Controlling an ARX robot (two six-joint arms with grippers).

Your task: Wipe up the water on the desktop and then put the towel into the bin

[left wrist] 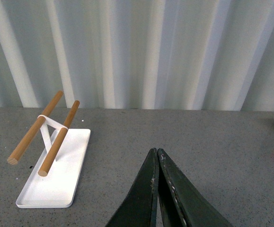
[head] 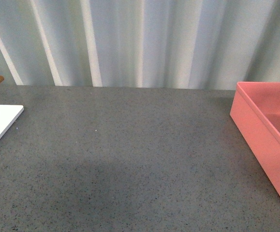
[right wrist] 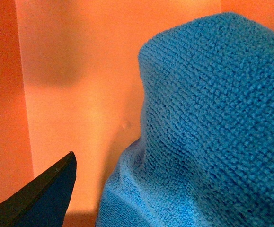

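Towel (right wrist: 212, 118) sat in bin (right wrist: 80, 71) (bunched up) | left gripper (left wrist: 156, 155) was closed, empty | right gripper (right wrist: 108, 165): was open, empty | risk: towel could stick to it and come back out.

Behind your counter (head: 130, 159) the whole far side is closed off by a pale grey-blue backdrop (head: 178, 43). Brighter white ridges (head: 92, 43) run down it from top to bottom; you cannot tell whether it is hanging cloth or ribbed panel. It meets the counter's far edge in a straight line. The counter is dark grey with fine light speckles. The light is soft and even, and a broad dim shadow (head: 130, 193) lies across the near middle.
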